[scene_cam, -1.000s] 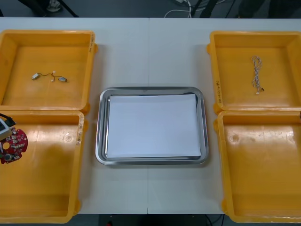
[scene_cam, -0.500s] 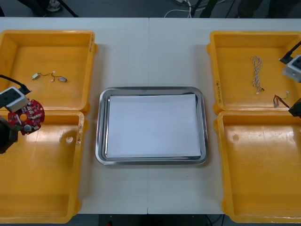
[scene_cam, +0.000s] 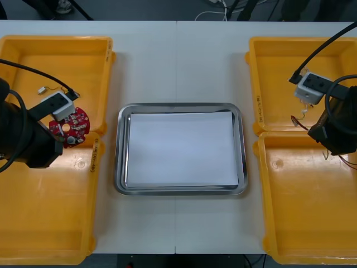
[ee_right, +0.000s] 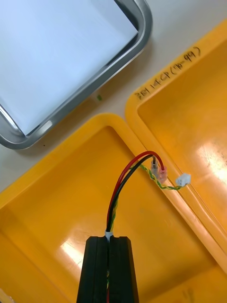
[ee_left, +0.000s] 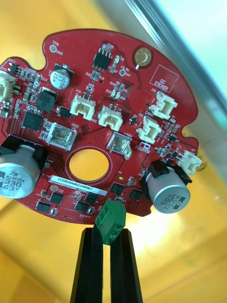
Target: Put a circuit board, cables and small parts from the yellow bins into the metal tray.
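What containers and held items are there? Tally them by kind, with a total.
Bins: 4
Tray: 1
Board, in left pincer: 1
Cable, in right pincer: 1
Total: 7

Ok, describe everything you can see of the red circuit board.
The red circuit board is round with a central hole, carrying white connectors, black chips, two silver capacitors, a white label and a green terminal block at its edge. The left gripper is shut on that block, holding the board in the air over the left yellow bins, short of the metal tray.
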`<state>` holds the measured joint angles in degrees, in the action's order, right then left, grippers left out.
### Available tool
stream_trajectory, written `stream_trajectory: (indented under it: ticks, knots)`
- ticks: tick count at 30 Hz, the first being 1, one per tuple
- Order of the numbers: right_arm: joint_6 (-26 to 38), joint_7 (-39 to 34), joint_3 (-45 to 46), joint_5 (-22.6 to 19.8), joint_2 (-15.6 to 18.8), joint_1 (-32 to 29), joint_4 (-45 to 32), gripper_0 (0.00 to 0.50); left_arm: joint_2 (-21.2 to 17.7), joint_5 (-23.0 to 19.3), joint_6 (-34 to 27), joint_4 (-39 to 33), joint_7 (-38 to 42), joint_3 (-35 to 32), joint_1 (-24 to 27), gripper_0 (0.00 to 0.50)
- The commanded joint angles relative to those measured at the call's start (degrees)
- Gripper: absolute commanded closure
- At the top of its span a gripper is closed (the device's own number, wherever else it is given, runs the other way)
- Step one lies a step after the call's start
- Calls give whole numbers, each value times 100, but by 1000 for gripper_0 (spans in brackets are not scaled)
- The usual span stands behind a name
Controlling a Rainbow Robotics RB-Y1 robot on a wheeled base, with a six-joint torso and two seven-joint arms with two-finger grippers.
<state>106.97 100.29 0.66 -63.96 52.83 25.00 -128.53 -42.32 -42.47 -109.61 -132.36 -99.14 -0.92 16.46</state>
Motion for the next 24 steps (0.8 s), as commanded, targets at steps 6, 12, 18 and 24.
stream_trajectory:
  ticks: [6,12,18,24]
  knots:
    - [-133,61,-663,-90,245,594,-252,500,295,54,-39,263,1872,1076,1097,500]
    - [-150,61,-857,-143,140,734,-278,500,515,133,-39,580,2303,1700,1589,500]
    - [-63,79,-857,-108,-159,734,-278,500,603,248,-39,905,2426,2316,1914,500]
    - [-19,149,-997,-108,-273,769,-278,500,611,423,256,1134,2532,2966,2002,500]
